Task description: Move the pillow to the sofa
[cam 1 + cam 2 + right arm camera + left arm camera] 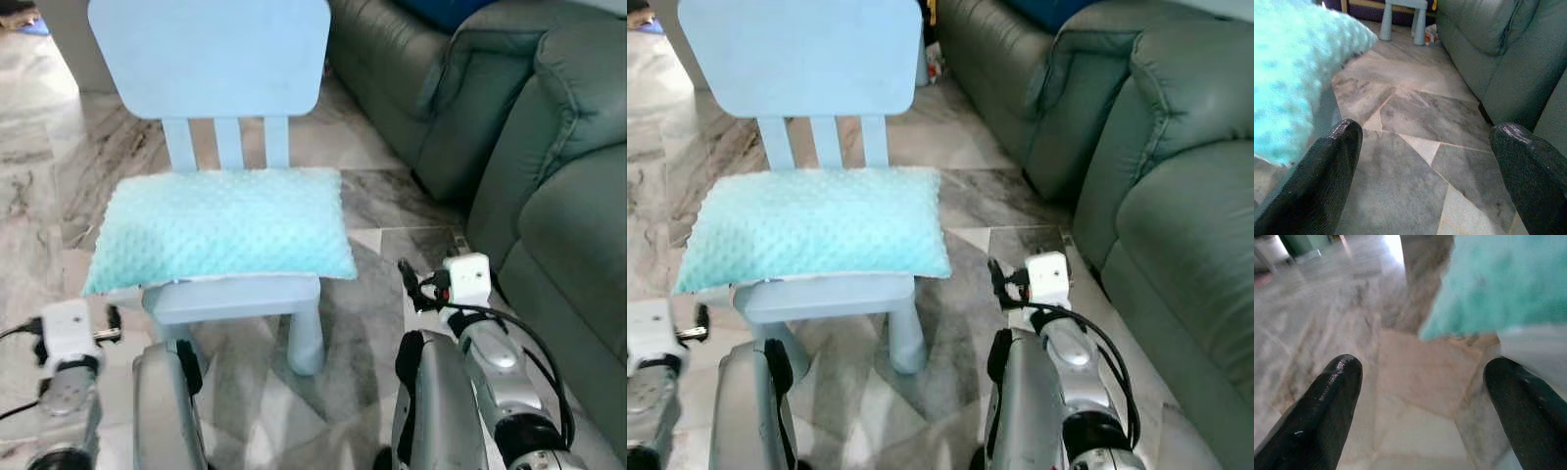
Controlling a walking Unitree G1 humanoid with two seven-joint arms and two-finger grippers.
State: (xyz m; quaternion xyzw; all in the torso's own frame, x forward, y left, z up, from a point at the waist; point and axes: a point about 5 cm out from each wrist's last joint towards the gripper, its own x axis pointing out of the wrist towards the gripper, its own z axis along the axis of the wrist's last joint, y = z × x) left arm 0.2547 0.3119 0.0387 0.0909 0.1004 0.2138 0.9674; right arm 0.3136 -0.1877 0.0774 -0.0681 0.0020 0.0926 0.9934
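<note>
Dotted aqua pillow (220, 230), pale-blue chair (211, 59)

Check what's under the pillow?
The pillow lies flat on the seat of a small light-blue chair, overhanging both sides. The seat's front edge and both front legs show beneath it. The rest of the seat top is covered, so anything on it can't be seen.

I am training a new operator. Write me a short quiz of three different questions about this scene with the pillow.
1. True or false: the pillow lies on the seat of the blue chair.
2. On which side of the chair does the sofa stand? A) the robot's left B) the robot's right
3. Fill in: the left gripper and the right gripper are both ____.

Key: 1 true; 2 B; 3 open, holding nothing.
</note>
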